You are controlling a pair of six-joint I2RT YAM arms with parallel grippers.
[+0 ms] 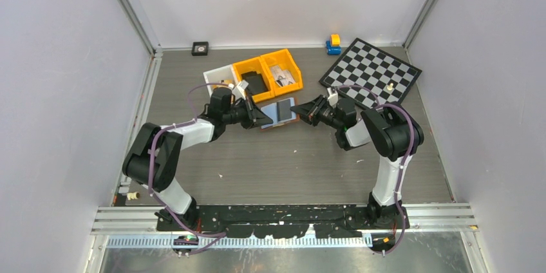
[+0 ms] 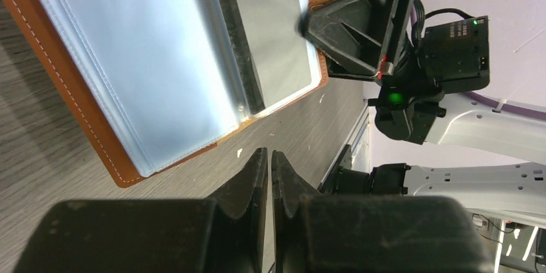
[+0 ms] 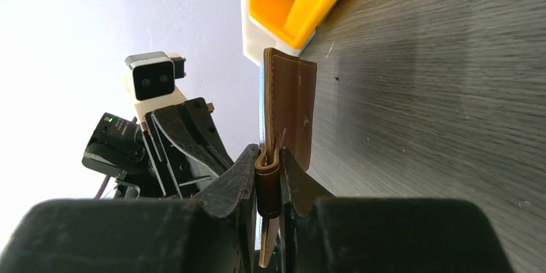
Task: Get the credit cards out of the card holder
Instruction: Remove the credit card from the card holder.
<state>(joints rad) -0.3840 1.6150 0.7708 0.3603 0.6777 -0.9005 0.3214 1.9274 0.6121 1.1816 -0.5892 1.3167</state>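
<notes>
The card holder (image 1: 278, 113) is held opened out above the table's middle, reddish-brown with white stitching (image 2: 71, 86). Its inside shows pale blue clear sleeves (image 2: 148, 60). I cannot make out separate credit cards in them. My right gripper (image 3: 268, 157) is shut on the holder's brown strap edge (image 3: 290, 102), which stands on edge between its fingers. It also shows at the holder's far side (image 2: 344, 25). My left gripper (image 2: 270, 154) hovers just off the holder's near edge, jaws shut with nothing between them. From above, both grippers (image 1: 265, 118) (image 1: 298, 113) flank the holder.
Behind the holder stand two yellow bins (image 1: 291, 60) and a white bin (image 1: 216, 76). One yellow bin holds a black wallet-like object (image 1: 253, 84), the other pale flat pieces (image 1: 282, 76). A chessboard (image 1: 372, 72) lies back right, with a blue-yellow toy (image 1: 333, 44) just left of it.
</notes>
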